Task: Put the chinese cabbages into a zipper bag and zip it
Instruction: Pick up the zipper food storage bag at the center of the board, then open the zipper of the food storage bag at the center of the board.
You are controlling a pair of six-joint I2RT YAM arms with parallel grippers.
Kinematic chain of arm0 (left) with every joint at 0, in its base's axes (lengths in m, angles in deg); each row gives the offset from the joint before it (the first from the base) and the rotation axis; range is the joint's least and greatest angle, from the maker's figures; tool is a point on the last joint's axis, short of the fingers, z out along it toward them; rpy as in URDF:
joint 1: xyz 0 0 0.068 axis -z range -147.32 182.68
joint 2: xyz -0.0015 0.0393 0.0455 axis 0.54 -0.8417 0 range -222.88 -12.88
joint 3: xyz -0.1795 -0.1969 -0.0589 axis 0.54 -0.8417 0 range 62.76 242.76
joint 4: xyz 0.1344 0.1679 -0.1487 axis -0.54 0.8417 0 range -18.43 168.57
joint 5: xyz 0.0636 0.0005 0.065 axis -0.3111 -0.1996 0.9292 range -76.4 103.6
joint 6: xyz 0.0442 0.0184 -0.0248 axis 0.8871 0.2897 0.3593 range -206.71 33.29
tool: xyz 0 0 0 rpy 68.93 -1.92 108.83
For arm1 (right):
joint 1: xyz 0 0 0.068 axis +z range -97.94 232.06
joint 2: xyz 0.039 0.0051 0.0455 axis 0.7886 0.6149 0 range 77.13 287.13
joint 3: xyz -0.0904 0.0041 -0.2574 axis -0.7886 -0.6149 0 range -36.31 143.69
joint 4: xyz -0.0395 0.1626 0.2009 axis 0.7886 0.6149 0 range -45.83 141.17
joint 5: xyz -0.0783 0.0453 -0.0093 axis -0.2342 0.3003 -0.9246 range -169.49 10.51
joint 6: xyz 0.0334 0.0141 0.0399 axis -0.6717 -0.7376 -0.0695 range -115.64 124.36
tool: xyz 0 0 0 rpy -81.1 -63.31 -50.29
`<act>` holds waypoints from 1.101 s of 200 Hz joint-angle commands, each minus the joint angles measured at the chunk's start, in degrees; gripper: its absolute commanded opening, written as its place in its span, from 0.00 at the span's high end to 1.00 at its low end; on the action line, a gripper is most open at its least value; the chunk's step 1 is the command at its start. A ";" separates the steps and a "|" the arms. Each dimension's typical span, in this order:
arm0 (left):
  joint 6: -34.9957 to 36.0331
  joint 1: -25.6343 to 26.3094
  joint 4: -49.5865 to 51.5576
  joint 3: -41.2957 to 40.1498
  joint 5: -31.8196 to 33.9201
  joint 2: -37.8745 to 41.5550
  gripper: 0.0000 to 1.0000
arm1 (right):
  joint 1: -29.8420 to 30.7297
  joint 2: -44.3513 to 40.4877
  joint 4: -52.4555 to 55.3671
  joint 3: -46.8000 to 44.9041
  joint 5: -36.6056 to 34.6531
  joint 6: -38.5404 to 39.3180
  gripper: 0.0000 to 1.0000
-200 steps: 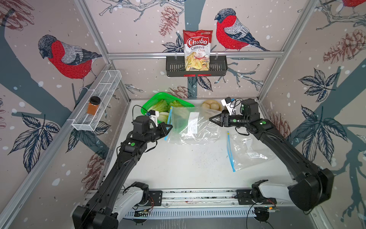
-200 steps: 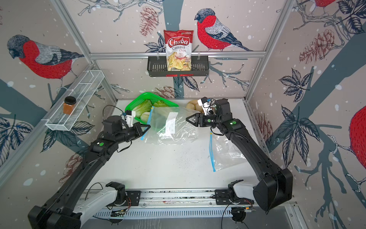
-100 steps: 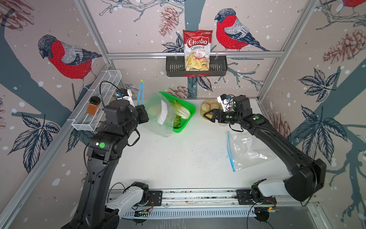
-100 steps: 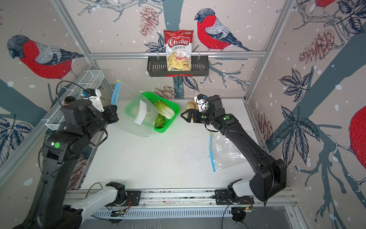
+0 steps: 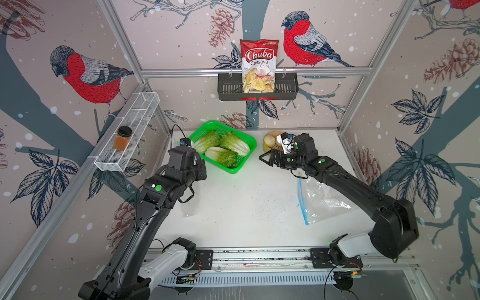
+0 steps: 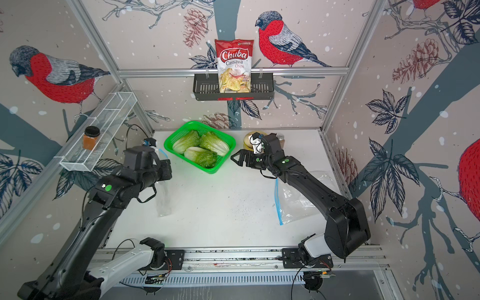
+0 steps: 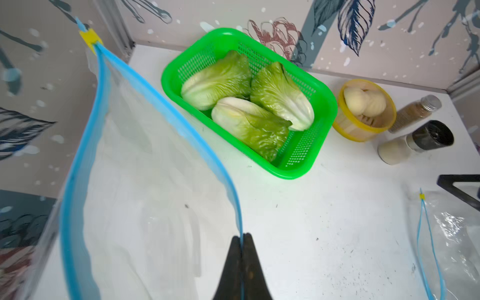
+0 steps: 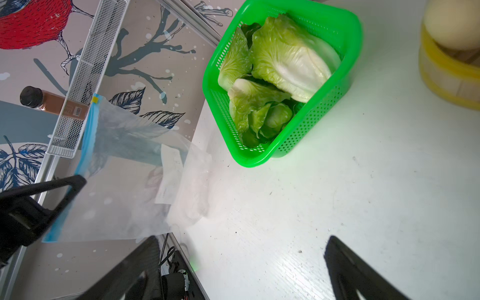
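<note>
Since earlier: zipper bag (image 6: 163,198) swung left, clear of green basket (image 5: 232,171); right end effector (image 5: 263,158) spread fully.
Both top views: three chinese cabbages (image 5: 223,149) in basket, none bagged.
Left wrist: left end effector (image 7: 242,239) clamped on bag's blue zip strip, mouth gaping.
Right wrist: fingers (image 8: 345,262) wide apart, empty.
Likely step: loading. Next: right grabs bag's rim, left lets go to regrip.

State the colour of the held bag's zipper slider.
Yellow. The slider shows best in the left wrist view.

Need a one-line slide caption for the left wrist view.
Left fingers pinch the blue rim of the open zipper bag, beside three cabbages in a green basket.
</note>
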 commanded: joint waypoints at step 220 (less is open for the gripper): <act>-6.91 17.10 -27.13 -23.95 -9.99 -4.85 1.00 | 12.33 30.25 16.20 29.82 2.85 -4.20 0.56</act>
